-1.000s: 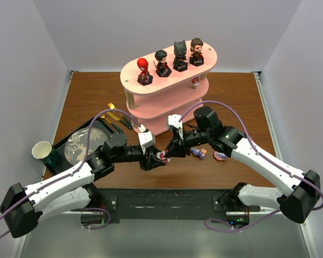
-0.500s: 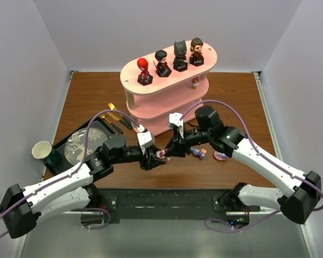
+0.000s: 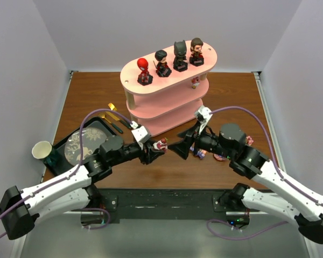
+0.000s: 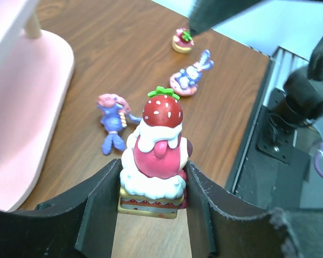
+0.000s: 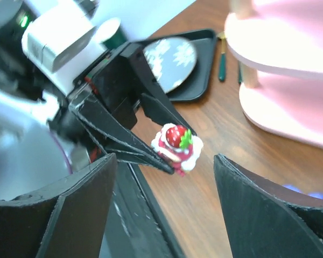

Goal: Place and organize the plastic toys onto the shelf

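Note:
My left gripper [image 3: 157, 148] is shut on a strawberry-topped pink cake toy [image 3: 162, 143], holding it well above the table in front of the pink shelf [image 3: 151, 110]. In the left wrist view the toy [image 4: 156, 145] sits upright between both fingers [image 4: 99, 196]. My right gripper [image 3: 181, 147] stands open just right of it, and in its own view the toy [image 5: 177, 141] lies beyond the wide jaws. Four big-headed figures [image 3: 162, 63] stand on the top board, and a small toy [image 3: 195, 82] stands on the middle one. Loose toys [image 3: 199, 153] lie on the table; one is a blue pony [image 4: 113, 121].
A black tray [image 3: 62, 141] holding a patterned plate sits at the left, with a paper cup [image 3: 41, 150] beside it. Gold and dark cutlery [image 3: 116, 119] lies between the tray and the shelf. Another small toy [image 3: 249, 141] lies beyond the right arm.
The right gripper has opened wide and drawn back to the right, away from the cake toy. The left gripper keeps the toy and has shifted slightly up and toward the shelf.

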Robot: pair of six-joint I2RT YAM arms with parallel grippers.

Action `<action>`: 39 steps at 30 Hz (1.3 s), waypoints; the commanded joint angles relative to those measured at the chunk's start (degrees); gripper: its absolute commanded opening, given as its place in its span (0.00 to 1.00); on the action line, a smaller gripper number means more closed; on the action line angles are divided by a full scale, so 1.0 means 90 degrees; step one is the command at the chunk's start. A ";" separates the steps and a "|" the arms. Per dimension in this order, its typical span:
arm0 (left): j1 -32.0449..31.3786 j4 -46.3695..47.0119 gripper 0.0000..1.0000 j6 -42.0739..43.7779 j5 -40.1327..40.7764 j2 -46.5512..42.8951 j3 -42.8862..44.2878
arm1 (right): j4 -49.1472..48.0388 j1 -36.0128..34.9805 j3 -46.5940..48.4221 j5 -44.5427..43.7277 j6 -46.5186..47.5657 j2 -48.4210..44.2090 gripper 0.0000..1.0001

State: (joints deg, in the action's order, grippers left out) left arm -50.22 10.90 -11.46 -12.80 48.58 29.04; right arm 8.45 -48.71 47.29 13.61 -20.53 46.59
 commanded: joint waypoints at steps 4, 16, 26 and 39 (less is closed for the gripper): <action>-0.0075 0.0821 0.00 -0.0201 0.0543 0.0042 0.0016 | -0.0304 -0.1061 -0.0176 -0.2702 -0.1478 0.0145 0.75; -0.0114 0.0811 0.00 -0.0259 0.0602 0.0130 0.0055 | -0.0791 -0.1619 0.0117 -0.3680 -0.1351 0.1278 0.68; -0.0114 0.0752 0.00 -0.0250 0.0826 0.0140 -0.0013 | -0.0744 -0.1639 0.0214 -0.3846 -0.1381 0.0967 0.64; -0.0114 0.0586 0.00 -0.0259 0.0885 0.0276 0.0123 | -0.0694 -0.1639 0.0381 -0.3777 -0.1263 0.1171 0.64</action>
State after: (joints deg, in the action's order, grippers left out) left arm -51.05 13.65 -12.95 -4.45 51.37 28.75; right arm 4.91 -63.33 48.03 -18.70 -32.34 55.53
